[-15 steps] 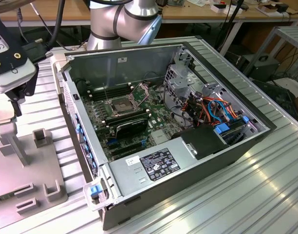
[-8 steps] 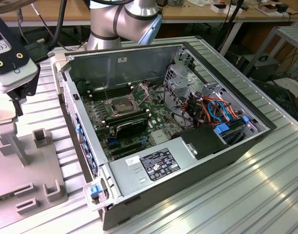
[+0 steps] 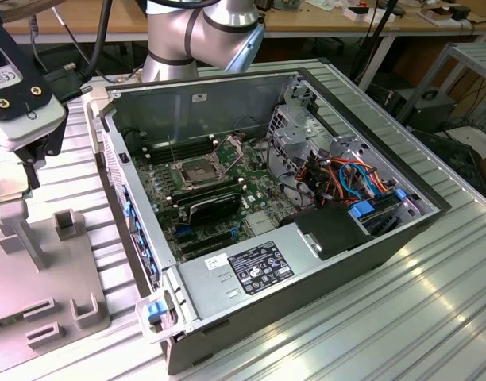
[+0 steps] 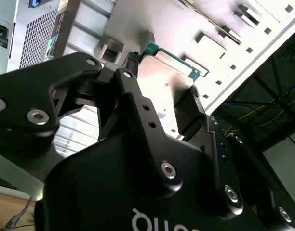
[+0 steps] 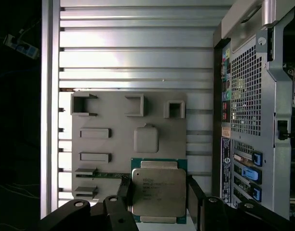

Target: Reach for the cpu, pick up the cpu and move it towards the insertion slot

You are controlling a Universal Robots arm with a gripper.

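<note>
While the black two-fingered gripper (image 5: 158, 192) stands over the grey fixture plate (image 5: 113, 139), its fingers (image 5: 124, 190) press on two opposite sides of the square cpu with a silver metal lid and a green edge (image 5: 158, 191), so the claw is closed on this chip. In the second wrist view the same cpu (image 4: 171, 77) shows from the side, with its green edge between the black finger tips. On the plate near it there is a rounded square pad (image 5: 146, 139). In the exterior view the open grey computer case (image 3: 306, 302) lies on the ribbed aluminium table (image 3: 402, 333), and the insertion slot with its silver frame (image 3: 197, 171) sits on the green board inside, well apart from the gripper (image 3: 25, 155) at the exterior view's left.
</note>
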